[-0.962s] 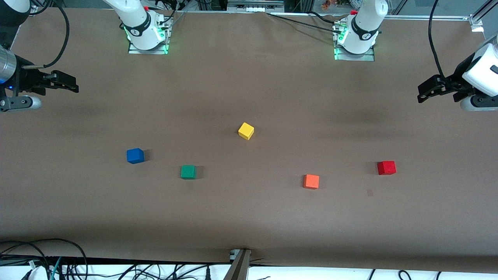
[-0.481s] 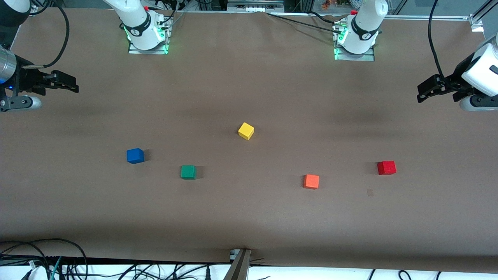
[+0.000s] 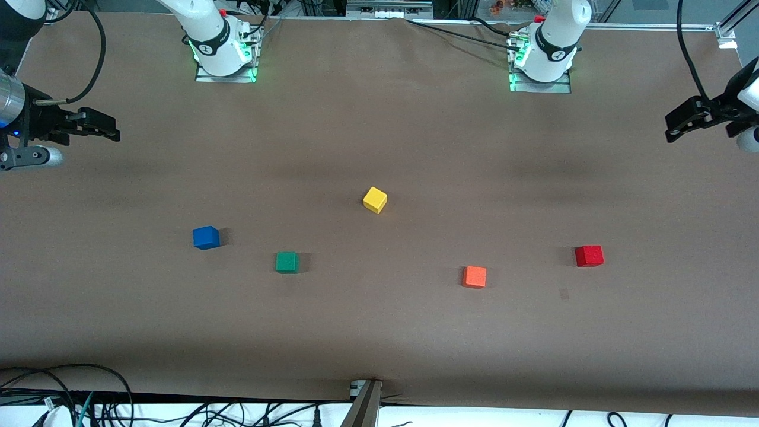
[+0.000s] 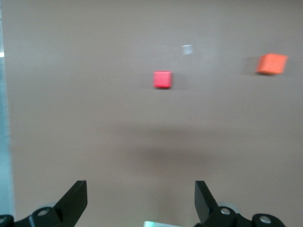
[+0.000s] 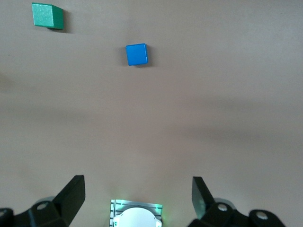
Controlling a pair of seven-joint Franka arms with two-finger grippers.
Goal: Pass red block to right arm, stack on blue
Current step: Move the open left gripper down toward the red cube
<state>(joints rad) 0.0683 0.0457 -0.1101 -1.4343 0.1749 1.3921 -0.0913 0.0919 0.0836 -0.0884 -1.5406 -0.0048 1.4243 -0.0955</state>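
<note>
On the table: five loose cubes lie on the brown table [image 3: 379,332], none touching, both arms up at the ends.
Red block: red block [image 3: 589,255] sits flat toward the left arm's end, alone. Shows in the left wrist view too [image 4: 162,79], well clear of the fingertips.
Blue block: blue block [image 3: 206,237] lies toward the right arm's end, nothing on it. Right wrist view has it [image 5: 137,54] ahead of the open fingers.
Orange cube: orange cube [image 3: 474,276] is near the red block, toward the table's middle and a bit nearer the front camera. Also in the left wrist view [image 4: 271,64].
Green cube: green cube [image 3: 287,262] is near the blue block, toward the middle, slightly nearer the front camera. Seen in the right wrist view [image 5: 47,15].
Yellow cube: yellow cube [image 3: 375,199] sits mid-table, farther from the front camera than the other four.
Left gripper: left gripper [image 3: 679,120] hangs over bare table at the left arm's end, jaws spread wide, nothing in them. Wrist view [image 4: 141,198] shows only table between the fingers.
Right gripper: right gripper [image 3: 107,127] hangs over bare table at the right arm's end, jaws wide, holding nothing. Same from its wrist view [image 5: 138,194].
Bases: right arm's base [image 3: 220,44] and left arm's base [image 3: 544,56] glow green at the table's edge farthest from the front camera.
</note>
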